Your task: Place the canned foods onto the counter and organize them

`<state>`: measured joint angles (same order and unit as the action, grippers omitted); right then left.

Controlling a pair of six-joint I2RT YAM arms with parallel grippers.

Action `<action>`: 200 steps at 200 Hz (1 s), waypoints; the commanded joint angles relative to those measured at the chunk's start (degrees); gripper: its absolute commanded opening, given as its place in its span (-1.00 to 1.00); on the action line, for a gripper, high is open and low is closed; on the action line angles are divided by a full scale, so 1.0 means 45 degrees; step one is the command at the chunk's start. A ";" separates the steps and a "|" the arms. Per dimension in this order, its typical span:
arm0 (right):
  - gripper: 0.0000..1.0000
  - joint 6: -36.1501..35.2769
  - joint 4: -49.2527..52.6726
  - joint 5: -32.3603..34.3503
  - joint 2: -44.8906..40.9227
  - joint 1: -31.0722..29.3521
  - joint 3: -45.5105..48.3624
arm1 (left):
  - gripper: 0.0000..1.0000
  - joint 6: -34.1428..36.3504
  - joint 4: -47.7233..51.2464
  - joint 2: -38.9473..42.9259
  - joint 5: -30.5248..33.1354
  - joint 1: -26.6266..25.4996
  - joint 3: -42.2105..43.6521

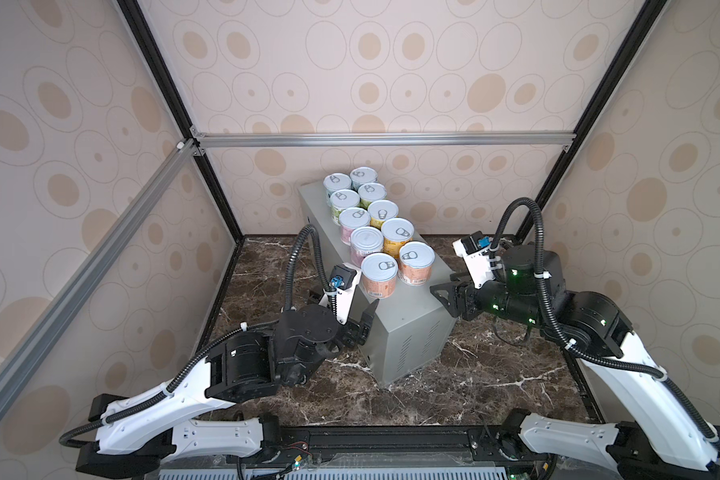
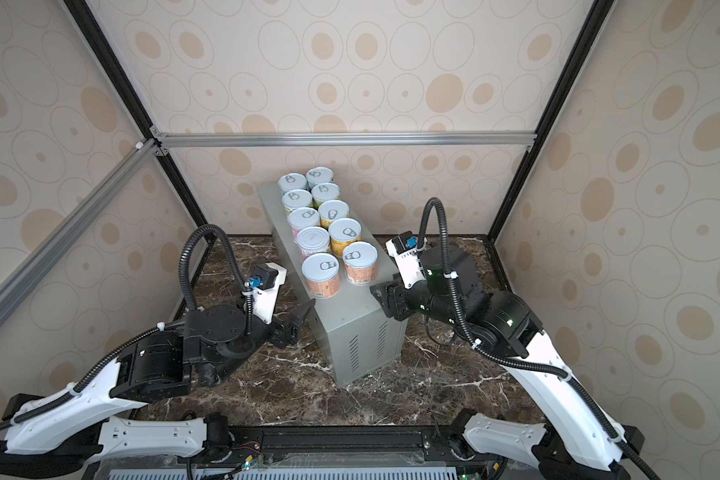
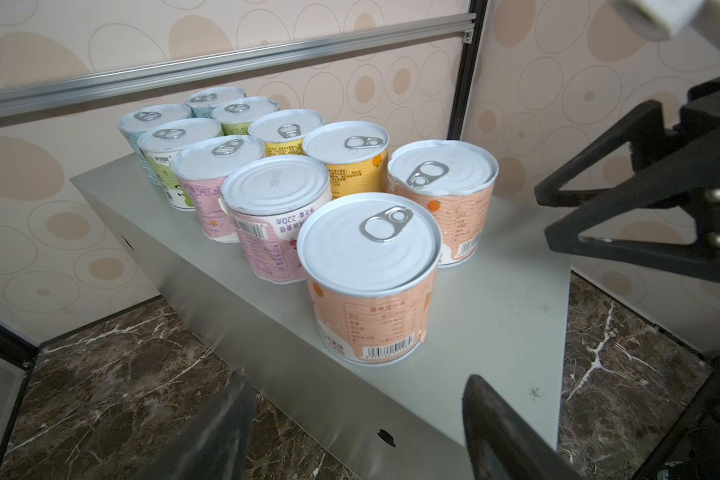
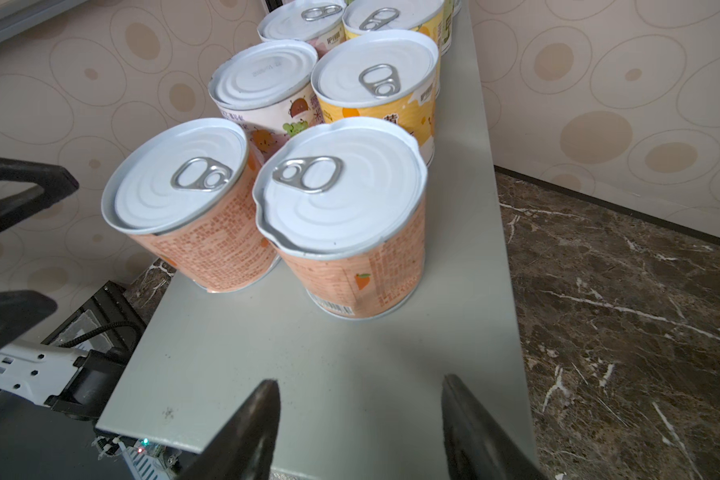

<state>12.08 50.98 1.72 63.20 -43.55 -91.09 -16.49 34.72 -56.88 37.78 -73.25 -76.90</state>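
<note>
Dark marble tabletop [image 1: 466, 374], bearing the grey metal counter [image 1: 412, 309] slantwise between the arms. On its flat top all ten canned foods [image 1: 368, 245] stood in two close rows of five, one pink tin [image 3: 275, 187] with its plain base up. Left gripper [image 3: 356, 397] and right gripper [image 4: 358, 384] hung at either side of the counter's near end, jaws parted and empty, clear of the nearest orange tins; judged, placing was complete, and the next move called only for moving in on those orange tins, to straighten them.
</note>
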 commanded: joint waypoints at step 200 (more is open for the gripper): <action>0.14 -0.0556 -0.1297 0.0556 0.1247 -0.0074 0.0086 | 0.57 -0.0304 -0.3079 0.0461 -0.0463 0.1676 0.2068</action>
<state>10.83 46.70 3.66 68.18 -43.55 -90.52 -16.86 22.96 -55.59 37.26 -67.46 -67.72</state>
